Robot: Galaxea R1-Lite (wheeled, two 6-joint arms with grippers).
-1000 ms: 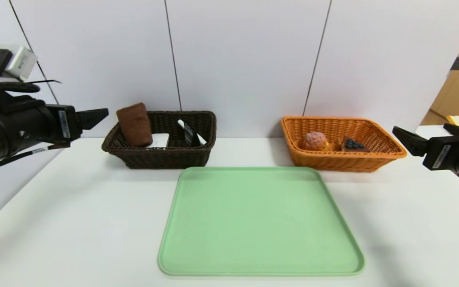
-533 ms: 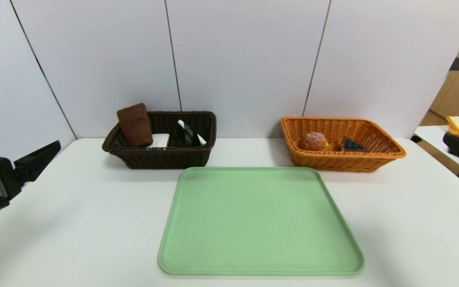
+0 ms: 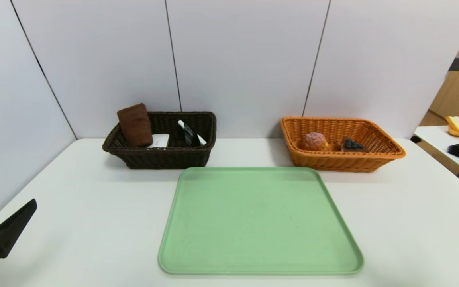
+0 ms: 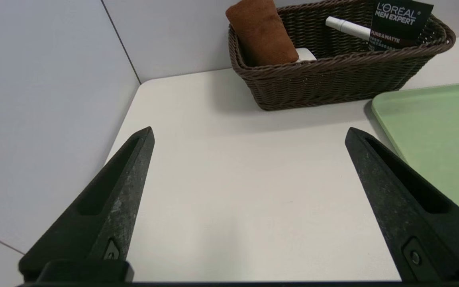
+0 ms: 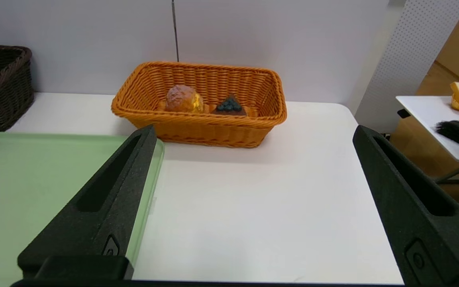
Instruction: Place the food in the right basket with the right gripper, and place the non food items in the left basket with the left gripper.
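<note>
The left gripper (image 4: 249,133) shows two long, tapering fingers (image 4: 110,207) of matte black, faintly speckled plastic, each with a shallow recessed slot along its inner face and a small round screw near its base. The right gripper (image 5: 253,131) is built alike, its wedge-shaped black fingers (image 5: 408,199) rising from a flat black crossbar. In the head view, one pointed black fingertip (image 3: 8,231) of the left gripper appears.

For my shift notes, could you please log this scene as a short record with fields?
left basket: rolled brown towel, white case, black tube, white marker
right basket: bun, cake slice
green tray: nothing on it
left gripper: open, empty, over the table
right gripper: open, empty
</note>
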